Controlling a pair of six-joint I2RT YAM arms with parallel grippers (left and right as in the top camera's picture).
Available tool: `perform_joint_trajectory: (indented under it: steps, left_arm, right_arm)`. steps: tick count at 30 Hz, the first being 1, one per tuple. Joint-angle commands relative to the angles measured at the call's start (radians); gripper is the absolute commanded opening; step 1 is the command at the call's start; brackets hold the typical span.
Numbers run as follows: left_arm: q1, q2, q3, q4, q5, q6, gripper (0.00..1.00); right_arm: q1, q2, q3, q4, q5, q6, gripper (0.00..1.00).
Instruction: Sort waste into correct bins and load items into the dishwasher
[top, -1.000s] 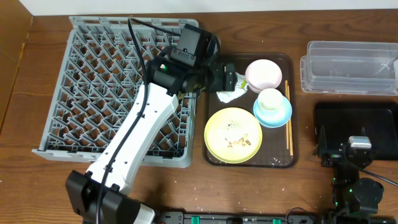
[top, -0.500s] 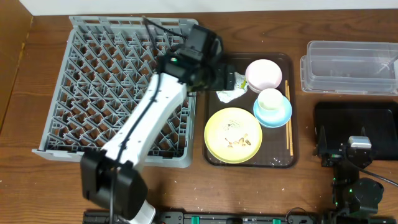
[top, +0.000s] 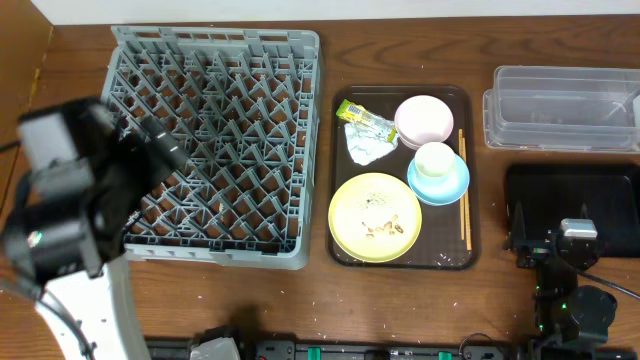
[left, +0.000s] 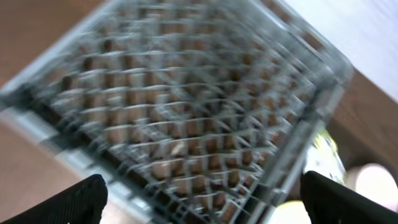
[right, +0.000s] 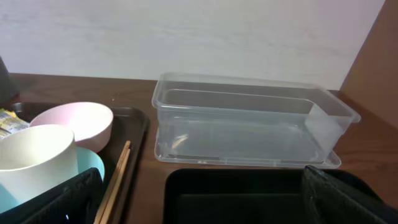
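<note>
The green-yellow snack wrapper (top: 366, 117) and the crumpled silvery wrapper (top: 366, 146) lie at the back left of the brown tray (top: 340, 200). The tray also holds the pink bowl (top: 424, 119), the pale cup (top: 434, 158) standing in the light blue bowl (top: 440, 180), the yellow plate (top: 375, 216) with whitish scraps (top: 378, 228), and the chopsticks (top: 464, 200). My left arm (top: 80, 200) is blurred, high over the left side of the grey rack (top: 215, 140). My left gripper (left: 208, 202) is open and empty. My right gripper (right: 202, 199) is open and empty over the black bin (right: 249, 193).
The clear tub (top: 560, 105) stands at the back right, just behind the black bin (top: 600, 190). In the right wrist view the tub (right: 242, 124) is straight ahead, with the pink bowl (right: 81, 121) and chopsticks (right: 115, 180) to the left. A wall runs along the table's far edge.
My left arm has pulled away from the wrappers on the tray and swung left and up over the rack. Both wrappers stay on the tray. The right arm has not moved.
</note>
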Motion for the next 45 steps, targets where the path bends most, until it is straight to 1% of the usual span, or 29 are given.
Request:
perform_joint_trajectory:
  steps: [1, 4, 6, 7, 9, 10, 11, 13, 14, 16, 18, 20, 22, 24, 27, 31, 32, 33, 34, 35, 37, 39, 42, 45]
  left_arm:
    - [0.116, -0.035, 0.008, -0.035, -0.023, 0.006, 1.0]
    - [0.169, -0.059, 0.008, -0.066, -0.023, 0.006, 1.0]
    - [0.175, -0.062, 0.008, -0.073, -0.023, 0.006, 0.99]
    - [0.175, -0.062, 0.008, -0.073, -0.023, 0.006, 1.0]
    - [0.175, -0.06, 0.007, -0.073, -0.023, 0.006, 0.99]
    - [0.175, -0.059, 0.006, -0.073, -0.023, 0.006, 1.0]
    - [0.175, -0.058, 0.006, -0.073, -0.023, 0.006, 0.99]
    - [0.175, -0.055, 0.006, -0.074, -0.023, 0.006, 0.99]
    - [0.175, -0.054, 0.006, -0.073, -0.023, 0.006, 0.99]
    - [0.175, -0.054, 0.006, -0.073, -0.023, 0.006, 0.99]
    - [0.175, -0.054, 0.006, -0.073, -0.023, 0.006, 0.99]
    - [0.175, -0.054, 0.006, -0.073, -0.023, 0.006, 0.99]
    - [0.175, -0.054, 0.006, -0.073, -0.023, 0.006, 0.99]
    - [0.175, -0.054, 0.006, -0.073, -0.023, 0.006, 0.99]
    - [0.175, -0.054, 0.006, -0.073, -0.023, 0.006, 0.99]
    - [0.175, -0.054, 0.006, -0.073, -0.023, 0.006, 0.99]
    - [0.175, -0.054, 0.006, -0.073, -0.023, 0.006, 0.99]
    - [0.175, -0.054, 0.006, -0.073, -0.023, 0.006, 0.99]
    - [0.175, -0.054, 0.006, -0.073, -0.023, 0.006, 0.99]
    - [0.175, -0.054, 0.006, -0.073, -0.023, 0.006, 0.99]
    - [0.175, -0.054, 0.006, -0.073, -0.023, 0.006, 0.99]
    - [0.175, -0.054, 0.006, -0.073, -0.023, 0.006, 0.99]
    - [0.175, -0.054, 0.006, -0.073, -0.023, 0.006, 0.99]
    - [0.175, -0.054, 0.006, -0.073, -0.023, 0.006, 0.99]
  right_arm:
    - [-0.009, -0.005, -0.002, -0.004, -0.001, -0.012, 0.99]
    - [-0.008, -0.005, -0.002, 0.053, -0.009, 0.0, 0.99]
    - [-0.008, -0.005, -0.002, 0.129, -0.074, 0.092, 0.99]
    - [-0.008, -0.005, -0.002, 0.172, -0.147, 0.178, 0.99]
    - [-0.008, -0.005, -0.002, 0.251, -0.35, 0.4, 0.99]
    - [-0.008, -0.005, -0.002, 0.272, -0.428, 0.477, 0.99]
    - [-0.008, -0.005, -0.002, 0.302, -0.442, 0.521, 0.99]
    - [-0.008, -0.005, -0.002, 0.434, -0.42, 0.658, 0.99]
    - [-0.008, -0.005, -0.002, 0.507, -0.405, 0.751, 0.99]
    - [-0.008, -0.005, -0.001, 0.645, -0.341, 0.892, 0.99]
    - [-0.006, 0.002, 0.007, 0.759, -0.264, 0.943, 0.99]
    - [-0.006, 0.023, 0.054, 0.789, -0.229, 0.942, 0.99]
    - [-0.006, 0.085, 0.161, 0.73, -0.254, 0.908, 0.99]
    - [-0.005, 0.195, 0.311, 0.633, -0.354, 0.802, 0.99]
    - [-0.005, 0.414, 0.564, 0.453, -0.533, 0.649, 0.99]
    - [-0.001, 0.804, 0.998, 0.078, -0.799, 0.455, 0.99]
    - [0.01, 0.892, 1.101, -0.027, -0.838, 0.408, 0.99]
    - [0.038, 1.002, 1.234, -0.173, -0.863, 0.334, 0.99]
    - [0.06, 1.06, 1.306, -0.257, -0.866, 0.285, 0.99]
    - [0.095, 1.133, 1.397, -0.363, -0.854, 0.213, 0.99]
    - [0.192, 1.278, 1.575, -0.573, -0.737, 0.098, 0.99]
    - [0.313, 1.422, 1.736, -0.755, -0.499, 0.034, 0.99]
    - [0.454, 1.591, 1.872, -0.885, -0.226, 0.024, 0.99]
    - [0.543, 1.709, 1.904, -0.884, -0.193, 0.024, 0.99]
